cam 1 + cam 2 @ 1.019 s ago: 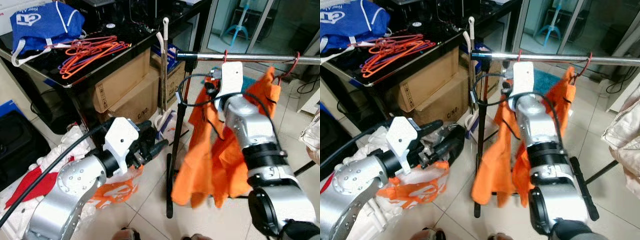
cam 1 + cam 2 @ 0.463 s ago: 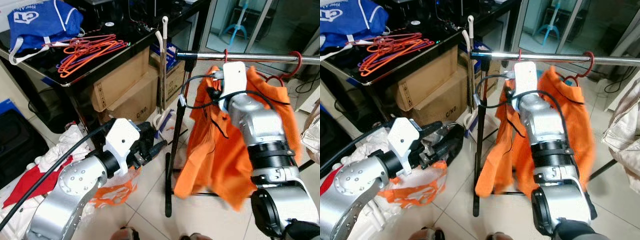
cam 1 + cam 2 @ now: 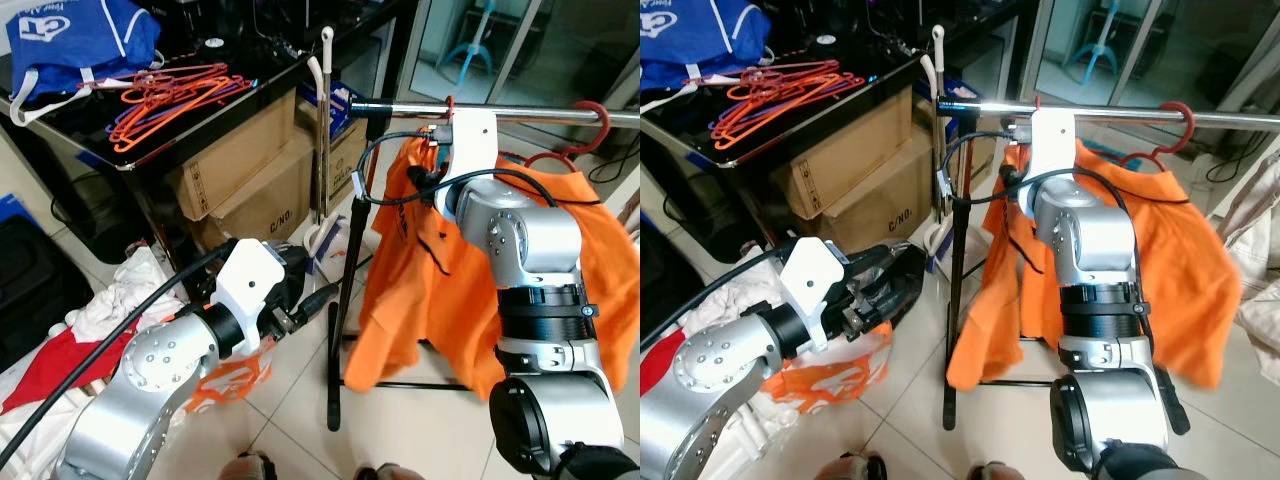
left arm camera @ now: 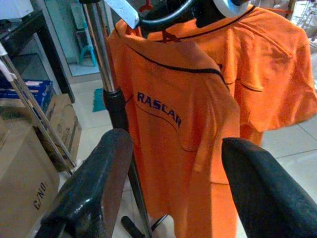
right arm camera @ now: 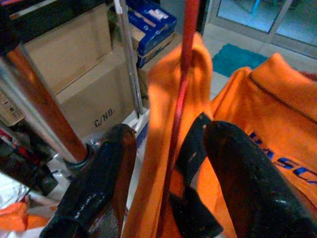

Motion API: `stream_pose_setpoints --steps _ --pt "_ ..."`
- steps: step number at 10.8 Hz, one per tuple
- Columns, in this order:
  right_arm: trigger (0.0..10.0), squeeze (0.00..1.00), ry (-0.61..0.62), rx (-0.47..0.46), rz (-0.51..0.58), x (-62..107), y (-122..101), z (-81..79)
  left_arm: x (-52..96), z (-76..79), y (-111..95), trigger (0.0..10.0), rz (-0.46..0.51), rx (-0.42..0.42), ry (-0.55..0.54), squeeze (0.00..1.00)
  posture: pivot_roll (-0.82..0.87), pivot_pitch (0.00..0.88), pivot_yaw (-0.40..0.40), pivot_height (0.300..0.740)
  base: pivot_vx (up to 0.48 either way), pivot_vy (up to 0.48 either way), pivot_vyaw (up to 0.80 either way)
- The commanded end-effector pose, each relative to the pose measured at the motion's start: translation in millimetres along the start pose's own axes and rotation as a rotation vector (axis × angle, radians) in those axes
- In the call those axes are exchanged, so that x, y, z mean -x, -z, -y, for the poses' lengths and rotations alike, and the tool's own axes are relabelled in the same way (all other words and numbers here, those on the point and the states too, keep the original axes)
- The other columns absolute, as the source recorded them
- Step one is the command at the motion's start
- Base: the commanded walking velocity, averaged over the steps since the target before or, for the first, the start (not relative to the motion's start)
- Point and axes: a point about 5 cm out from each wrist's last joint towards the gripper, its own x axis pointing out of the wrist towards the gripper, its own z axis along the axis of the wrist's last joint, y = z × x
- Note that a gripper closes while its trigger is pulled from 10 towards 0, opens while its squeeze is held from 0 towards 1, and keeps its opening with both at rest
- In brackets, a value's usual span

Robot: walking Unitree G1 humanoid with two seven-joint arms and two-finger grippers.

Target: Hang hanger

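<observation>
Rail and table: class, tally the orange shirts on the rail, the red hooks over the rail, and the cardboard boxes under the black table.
Orange shirts: 2
Red hooks: 2
Cardboard boxes: 2
Total: 6

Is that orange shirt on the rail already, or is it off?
On. The orange shirt hangs from the rail by a red hanger hook.

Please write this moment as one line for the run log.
right gripper: open around red hanger at rail | orange shirt: hanging on rail | left gripper: open, idle, low
</observation>
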Motion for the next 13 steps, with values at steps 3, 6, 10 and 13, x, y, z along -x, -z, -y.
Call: stream_pose_setpoints --steps 3,6,10,13 --pt "10.0 0.00 0.043 0.019 0.010 -3.9 2 -0.2 0.8 2.6 -2 10.0 -0.007 -0.020 0.001 0.00 -0.02 0.100 -0.018 0.740 0.000 0.000 0.00" --pt "2.0 0.00 0.032 0.035 0.011 -13.2 9 -0.6 2.0 2.8 -1 10.0 -0.011 -0.021 -0.001 0.00 -0.01 0.096 -0.020 0.740 0.000 0.000 0.00" --pt "0.0 0.00 -0.039 0.007 0.087 -15.8 -1 3.4 4.8 1.9 -2 10.0 -0.010 -0.025 -0.009 0.00 0.00 0.098 -0.029 0.740 0.000 0.000 0.00" --pt "0.0 0.00 -0.056 0.037 0.070 -17.7 2 8.2 3.6 0.7 -2 10.0 -0.012 -0.027 -0.008 0.00 -0.01 0.098 -0.030 0.740 0.000 0.000 0.00"
